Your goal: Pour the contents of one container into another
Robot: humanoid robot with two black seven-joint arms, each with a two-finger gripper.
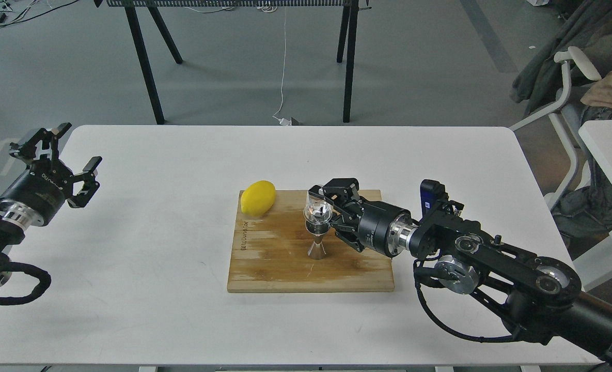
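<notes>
Bamboo makes up the single cutting board (280,263) lying on the white worktop (182,310); on it stand one steel jigger (317,243) and one lemon (257,198), and above it hangs one clear glass cup (318,209); two hands in all are in view. The right hand (322,206) reaches in from the right over the board, its fingers closed on the glass cup; the cup is tipped directly over the jigger's mouth, seemingly touching or just above its rim, though which I cannot tell. The jigger stands upright just below the right hand, near the board's middle. The lemon lies to the left of that hand, at the board's far left corner, partly overhanging the edge, apart from jigger and cup. The left hand (73,155) hovers well to the left, over the worktop's left edge, fingers spread wide and holding nothing. Between the left hand and the board the worktop surface is bare; bare surface also runs along the near edge below the board and across the far side beyond it. The board's near half, in front of the jigger, carries nothing.
</notes>
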